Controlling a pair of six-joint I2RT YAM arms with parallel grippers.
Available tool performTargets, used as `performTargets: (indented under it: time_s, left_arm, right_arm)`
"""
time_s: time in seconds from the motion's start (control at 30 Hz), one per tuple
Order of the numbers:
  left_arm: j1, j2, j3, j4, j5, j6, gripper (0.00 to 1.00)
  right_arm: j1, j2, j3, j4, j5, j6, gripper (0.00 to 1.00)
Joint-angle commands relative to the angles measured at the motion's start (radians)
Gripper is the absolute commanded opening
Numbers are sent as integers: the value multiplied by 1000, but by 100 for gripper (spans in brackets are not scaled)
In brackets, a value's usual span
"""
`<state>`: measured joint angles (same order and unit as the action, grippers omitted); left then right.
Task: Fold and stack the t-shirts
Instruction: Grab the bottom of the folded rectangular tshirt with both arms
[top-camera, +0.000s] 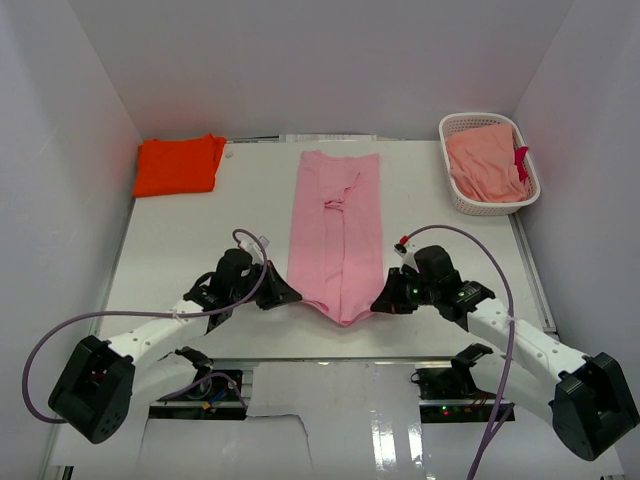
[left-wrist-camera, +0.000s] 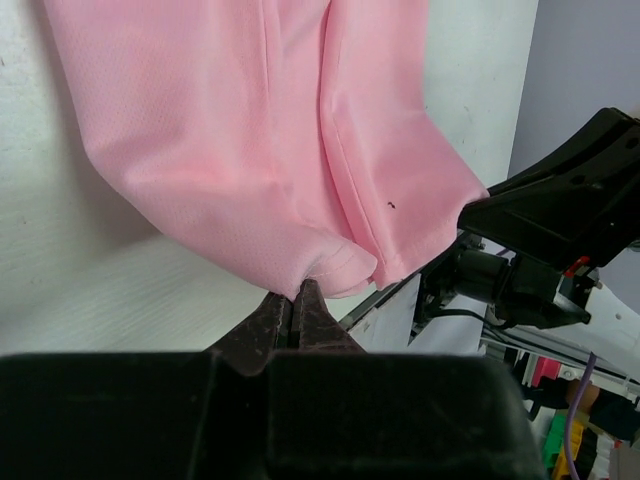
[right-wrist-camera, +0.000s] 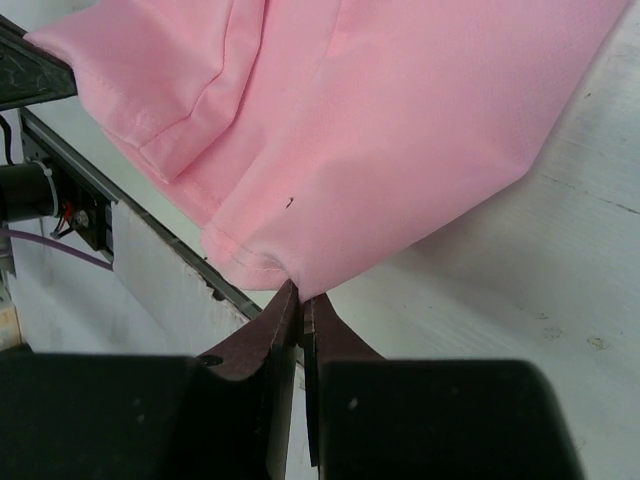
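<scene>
Left gripper (top-camera: 288, 296) and right gripper (top-camera: 379, 303) pinch near corners of the pink t-shirt (top-camera: 337, 230); the fold likely needs both lifted evenly toward its far edge.

White arms (top-camera: 152, 333) carry black joints (top-camera: 92, 385), dark tapered fingers (left-wrist-camera: 272, 325) and looping purple cables (top-camera: 110, 315).

A white table (top-camera: 170, 240) carries a pink t-shirt (top-camera: 335, 235) centrally, an orange t-shirt (top-camera: 178, 166) far-left, a basket (top-camera: 470, 205) far-right

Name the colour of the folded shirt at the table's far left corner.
The shirt is bright orange; the top external view shows it best.
</scene>
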<state>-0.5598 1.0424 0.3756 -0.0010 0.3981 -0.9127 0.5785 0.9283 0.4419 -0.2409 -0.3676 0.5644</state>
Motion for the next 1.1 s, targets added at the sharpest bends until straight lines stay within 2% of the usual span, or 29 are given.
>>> performTargets:
  time_s: [0.0,0.47,0.73,1.07]
  left_arm:
    - [-5,13,48,-16,-28,20,0]
    - [26,117,175,-20,-70,77,0]
    - [100,182,236,-7,-22,107,0]
    - [147,349,365,67,24,143,0]
  right_arm:
    - [6,23,64,-8,16,-31,8]
    - [-72,152,187,-9,24,-118,8]
    - [-121,231,268,-12,-4,-162,8]
    - [-157,362,379,-8,-19,-213,8]
